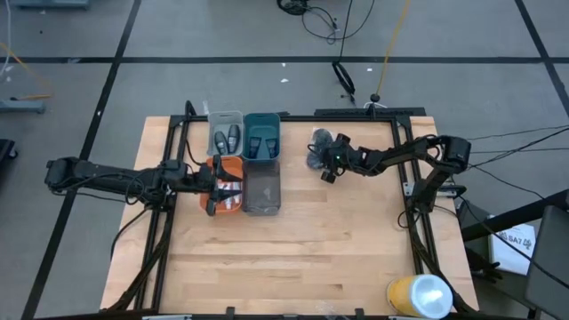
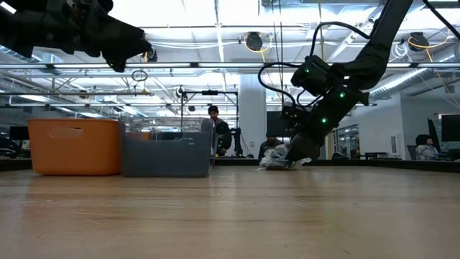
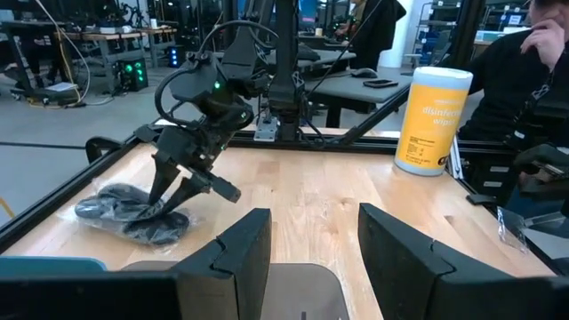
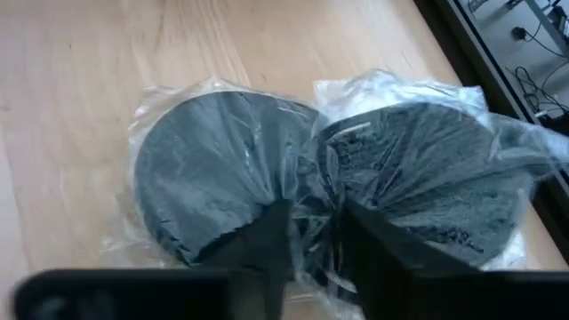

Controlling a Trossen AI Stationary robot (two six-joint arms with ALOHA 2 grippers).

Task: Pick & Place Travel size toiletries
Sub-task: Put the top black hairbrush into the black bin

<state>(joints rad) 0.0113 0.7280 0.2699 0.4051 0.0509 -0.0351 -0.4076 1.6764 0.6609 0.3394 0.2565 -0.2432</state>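
grasping is the step in hand: right gripper [image 4: 311,236], fingers narrow, pinches the plastic wrap between two dark grey round puffs [image 4: 329,178] lying on the table [image 1: 338,249], and next it must lift them toward the bins, while left gripper [image 3: 307,240] hovers part open over the orange bin [image 1: 228,182].

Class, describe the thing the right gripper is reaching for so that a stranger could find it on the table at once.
Start at the four bins near the table's far edge and look to their right. There the right gripper is down over two dark grey round puffs, each wrapped in clear plastic, side by side on the bare wood. Nothing else outside the bins is flat, round and crinkly-wrapped.
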